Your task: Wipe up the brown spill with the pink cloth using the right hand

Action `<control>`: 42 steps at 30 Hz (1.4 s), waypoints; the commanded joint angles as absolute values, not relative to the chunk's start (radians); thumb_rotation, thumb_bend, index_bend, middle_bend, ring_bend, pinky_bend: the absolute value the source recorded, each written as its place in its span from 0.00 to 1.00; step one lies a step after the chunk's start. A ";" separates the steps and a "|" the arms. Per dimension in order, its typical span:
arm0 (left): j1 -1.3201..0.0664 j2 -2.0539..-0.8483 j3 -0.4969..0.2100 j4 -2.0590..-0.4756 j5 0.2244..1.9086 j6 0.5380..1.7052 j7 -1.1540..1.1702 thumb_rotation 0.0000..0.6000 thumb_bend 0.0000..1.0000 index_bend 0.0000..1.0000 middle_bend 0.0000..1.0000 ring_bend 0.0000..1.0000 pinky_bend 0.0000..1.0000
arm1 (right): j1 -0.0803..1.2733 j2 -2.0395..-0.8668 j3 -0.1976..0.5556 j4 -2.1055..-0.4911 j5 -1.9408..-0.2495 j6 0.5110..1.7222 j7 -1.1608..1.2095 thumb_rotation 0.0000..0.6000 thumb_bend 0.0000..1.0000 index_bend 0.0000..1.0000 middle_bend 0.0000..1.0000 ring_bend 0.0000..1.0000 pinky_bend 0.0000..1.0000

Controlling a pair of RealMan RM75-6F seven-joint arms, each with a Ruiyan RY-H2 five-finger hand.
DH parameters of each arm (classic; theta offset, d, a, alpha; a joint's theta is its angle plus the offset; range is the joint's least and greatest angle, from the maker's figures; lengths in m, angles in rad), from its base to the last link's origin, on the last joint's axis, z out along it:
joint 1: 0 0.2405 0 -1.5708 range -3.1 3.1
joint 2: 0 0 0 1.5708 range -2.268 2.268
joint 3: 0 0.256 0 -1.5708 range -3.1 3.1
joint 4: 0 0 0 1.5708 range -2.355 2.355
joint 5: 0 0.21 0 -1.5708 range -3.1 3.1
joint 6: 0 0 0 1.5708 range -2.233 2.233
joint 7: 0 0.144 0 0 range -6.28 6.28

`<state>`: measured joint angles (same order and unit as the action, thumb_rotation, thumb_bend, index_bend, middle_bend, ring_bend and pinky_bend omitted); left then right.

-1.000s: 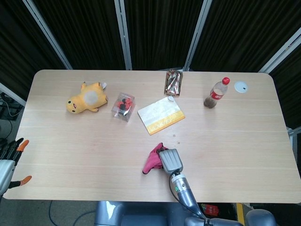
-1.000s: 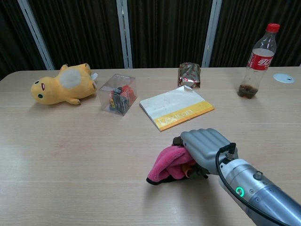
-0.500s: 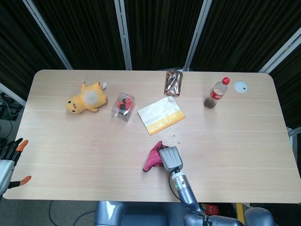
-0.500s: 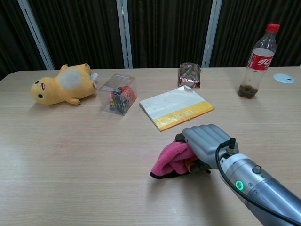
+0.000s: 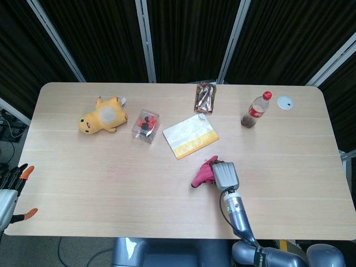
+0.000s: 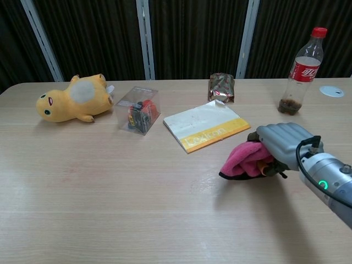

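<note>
My right hand (image 5: 225, 176) (image 6: 283, 144) presses down on the bunched pink cloth (image 5: 203, 172) (image 6: 243, 159), its fingers curled over the cloth's right part on the table, just below the yellow-edged booklet. No brown spill shows on the wood around the cloth; whatever lies beneath it is hidden. My left hand (image 5: 12, 183) is at the far left edge of the head view, off the table, holding nothing, its orange-tipped fingers apart.
A yellow-edged booklet (image 5: 190, 136) (image 6: 206, 132) lies just behind the cloth. A cola bottle (image 5: 255, 110) (image 6: 298, 71), a foil packet (image 5: 204, 97), a clear box with red items (image 5: 146, 125) and a yellow plush (image 5: 103, 117) stand further back. A white disc (image 5: 285, 102) sits far right.
My right hand has slid the pink cloth across the table to the right and further from me, toward the booklet's lower corner. The left hand has not moved.
</note>
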<state>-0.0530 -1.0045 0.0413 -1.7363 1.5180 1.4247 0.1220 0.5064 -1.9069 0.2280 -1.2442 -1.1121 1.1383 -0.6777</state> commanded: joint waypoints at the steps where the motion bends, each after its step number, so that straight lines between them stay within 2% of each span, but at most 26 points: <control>1: -0.053 -1.004 0.041 -1.737 1.517 1.424 0.122 1.00 0.00 0.00 0.00 0.00 0.00 | 0.504 -1.876 0.240 -1.240 -1.100 1.143 -0.675 1.00 0.58 0.75 0.61 0.53 0.72; 9: -0.054 -1.006 0.041 -1.742 1.515 1.422 0.125 1.00 0.00 0.00 0.00 0.00 0.00 | 0.510 -1.809 0.271 -1.234 -1.074 1.151 -0.679 1.00 0.58 0.75 0.61 0.53 0.72; 16: -0.053 -1.009 0.043 -1.746 1.517 1.423 0.130 1.00 0.00 0.00 0.00 0.00 0.00 | 0.532 -1.816 0.279 -1.215 -1.049 1.129 -0.663 1.00 0.58 0.75 0.60 0.53 0.72; 29: -0.053 -1.011 0.040 -1.752 1.505 1.419 0.139 1.00 0.00 0.00 0.00 0.00 0.00 | 0.542 -1.848 0.266 -1.183 -1.033 1.102 -0.592 1.00 0.58 0.75 0.60 0.53 0.72; 42: -0.053 -1.012 0.039 -1.761 1.492 1.415 0.158 1.00 0.00 0.00 0.00 0.00 0.00 | 0.540 -1.896 0.200 -1.234 -1.053 1.074 -0.540 1.00 0.58 0.75 0.60 0.53 0.72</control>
